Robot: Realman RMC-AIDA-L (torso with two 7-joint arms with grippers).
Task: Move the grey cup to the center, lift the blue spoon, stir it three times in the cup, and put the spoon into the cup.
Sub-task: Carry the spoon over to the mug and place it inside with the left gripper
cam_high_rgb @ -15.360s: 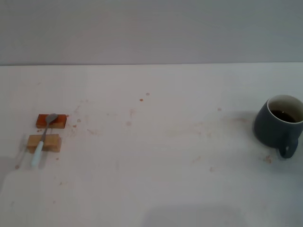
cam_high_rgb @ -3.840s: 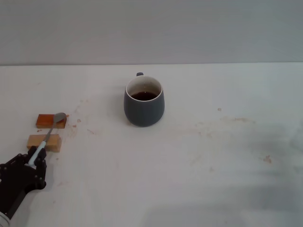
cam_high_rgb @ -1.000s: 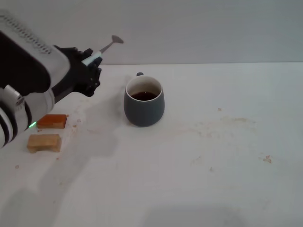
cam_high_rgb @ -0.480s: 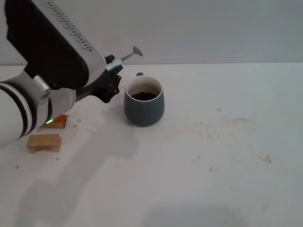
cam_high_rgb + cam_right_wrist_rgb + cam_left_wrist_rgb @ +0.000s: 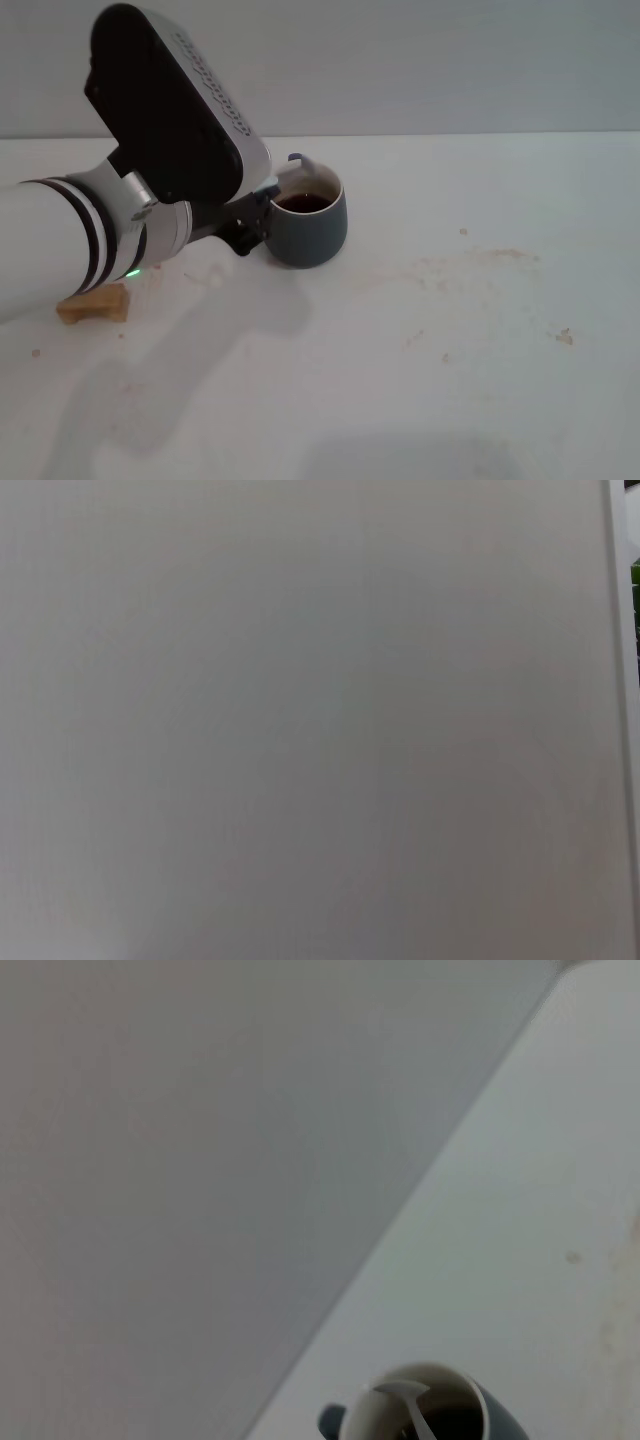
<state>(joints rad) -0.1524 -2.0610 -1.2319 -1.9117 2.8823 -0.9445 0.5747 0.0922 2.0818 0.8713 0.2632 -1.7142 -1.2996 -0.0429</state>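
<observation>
One slim blue spoon, light and stiff, is pinched by its handle in the left gripper jaws, bowl already over the grey cup mid-tabletop; right gripper unseen.

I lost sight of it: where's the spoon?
Head view, left of centre: the spoon is held by the left end effector, its bowl over the cup.

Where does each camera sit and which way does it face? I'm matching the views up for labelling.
Head view: high on the robot, looking forward and down at the table; shows the left arm, its left gripper beside the grey cup.
Left wrist view: on that arm, looking at the cup with the blue spoon above it; no body shows.
Right wrist view: a blank surface only.
Head and left wrist views share the cup.
</observation>
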